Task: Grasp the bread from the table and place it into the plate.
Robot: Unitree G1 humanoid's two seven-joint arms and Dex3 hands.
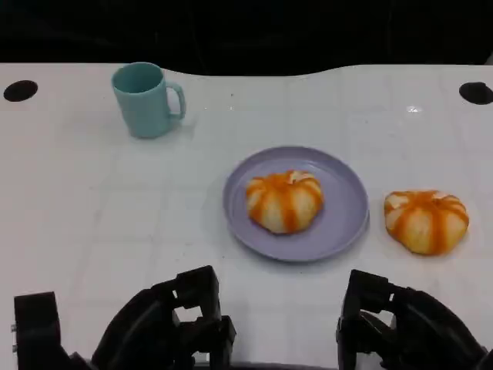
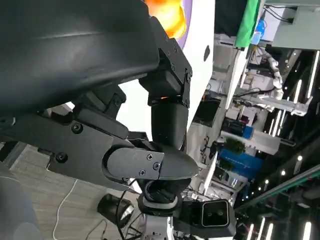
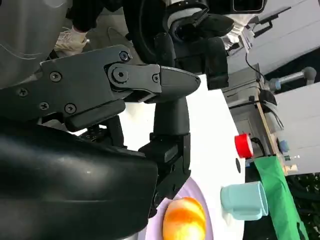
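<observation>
A round, glossy bun [image 1: 284, 200] with orange stripes running down from its top is sitting in the middle of a smooth lavender plate [image 1: 345, 202] on a white surface [image 1: 92, 200]. A second striped bun [image 1: 426, 220], the same puffed, segmented shape, is lying on the bare surface just beside the plate's right rim, not touching it. A teal mug [image 1: 145, 99] with a looped handle is standing upright well behind and to the left of the plate, its handle pointing right. Two dark round holes [image 1: 20, 90] are showing at the far corners of the surface.

At the near edge, the left robot hand [image 1: 173, 327] and the right robot hand [image 1: 400, 324] are hovering above the surface, both of hard black plastic with blocky, bolted segments. Each is holding nothing; their fingers are drawn in, but whether they are fully clenched or released cannot be told from these views. The right wrist view is catching the plated bun [image 3: 184, 219] and the mug [image 3: 245, 200] beyond the fingers.
</observation>
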